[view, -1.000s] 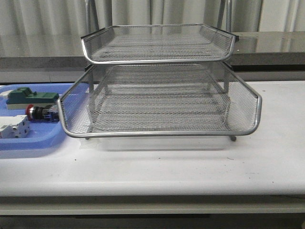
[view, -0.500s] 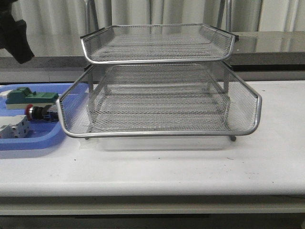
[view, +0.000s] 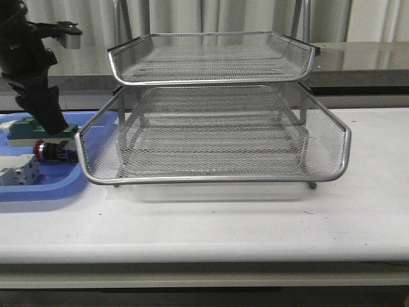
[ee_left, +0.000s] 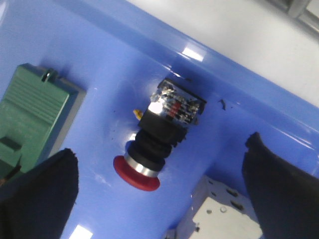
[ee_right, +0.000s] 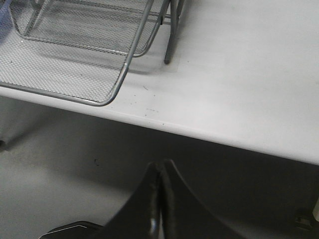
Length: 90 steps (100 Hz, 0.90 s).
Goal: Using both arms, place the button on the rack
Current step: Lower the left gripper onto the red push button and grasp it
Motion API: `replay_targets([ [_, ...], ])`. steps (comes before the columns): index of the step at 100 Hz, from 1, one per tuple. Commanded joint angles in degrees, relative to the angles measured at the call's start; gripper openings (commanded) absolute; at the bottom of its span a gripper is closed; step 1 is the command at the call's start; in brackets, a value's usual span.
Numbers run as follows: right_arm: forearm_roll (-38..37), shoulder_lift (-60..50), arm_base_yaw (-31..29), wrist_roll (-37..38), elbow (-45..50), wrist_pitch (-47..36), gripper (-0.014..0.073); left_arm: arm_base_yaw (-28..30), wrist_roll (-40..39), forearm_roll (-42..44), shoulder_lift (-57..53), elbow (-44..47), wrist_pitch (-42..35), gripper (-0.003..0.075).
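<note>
Hanging above the blue tray (view: 38, 190), the left end effector (ee_left: 159, 174) is spread wide over the button (ee_left: 159, 134), which lies in the tray beside the green block (ee_left: 30, 124). Off the surface (ee_right: 239, 74), right end effector (ee_right: 160, 199) is pressed together, near the rack (view: 217, 128).

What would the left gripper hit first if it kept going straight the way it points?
Most likely the button, lying on the blue tray between the open left gripper's fingers; exact depth is unclear.
</note>
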Motion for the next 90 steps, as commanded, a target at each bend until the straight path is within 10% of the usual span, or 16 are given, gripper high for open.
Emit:
replay_targets([
  [1,0.6,0.0,-0.2,-0.1,-1.9,-3.0,-0.0071,-0.4,1.2,-1.9,-2.6,-1.9,-2.5,0.0628],
  [90,0.6,0.0,-0.2,-0.1,-1.9,-3.0,-0.0071,-0.4,3.5,-4.4,5.4,-1.9,-5.0,0.0624],
])
